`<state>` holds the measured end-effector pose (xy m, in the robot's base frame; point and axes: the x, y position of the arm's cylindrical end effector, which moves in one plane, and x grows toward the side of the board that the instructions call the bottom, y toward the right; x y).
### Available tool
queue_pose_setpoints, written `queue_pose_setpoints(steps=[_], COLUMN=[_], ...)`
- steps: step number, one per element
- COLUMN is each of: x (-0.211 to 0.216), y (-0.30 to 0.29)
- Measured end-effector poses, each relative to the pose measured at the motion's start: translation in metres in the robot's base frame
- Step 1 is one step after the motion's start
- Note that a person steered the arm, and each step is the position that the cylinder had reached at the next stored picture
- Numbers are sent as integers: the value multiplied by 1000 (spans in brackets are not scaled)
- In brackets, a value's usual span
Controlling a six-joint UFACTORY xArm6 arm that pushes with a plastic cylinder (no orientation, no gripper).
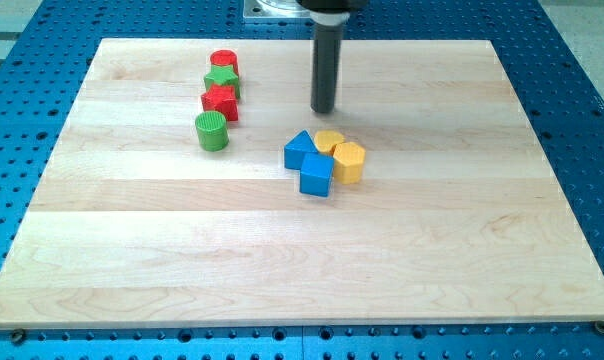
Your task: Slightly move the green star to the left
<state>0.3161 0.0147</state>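
Camera view shows my tip (324, 109) resting on the wooden board (462, 250), touching no block; being a bare rod, it has nothing to open or close. The green star (223, 80) lies well off toward the view's left of my tip and a little higher, wedged in a column: red cylinder (224, 61) just above it, red star (220, 102) just below, green cylinder (212, 131) lowest. My tip stands on the star's right side, which I judge the proper side for a leftward nudge. Below and near my tip huddle two blue blocks (309, 163) and two yellow blocks (341, 154), touching.
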Motion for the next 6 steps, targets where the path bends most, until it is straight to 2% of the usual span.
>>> queue_pose_setpoints(steps=[3,4,5,6], x=[-9,-9,-10,-30], y=[-112,-114,-97,-64])
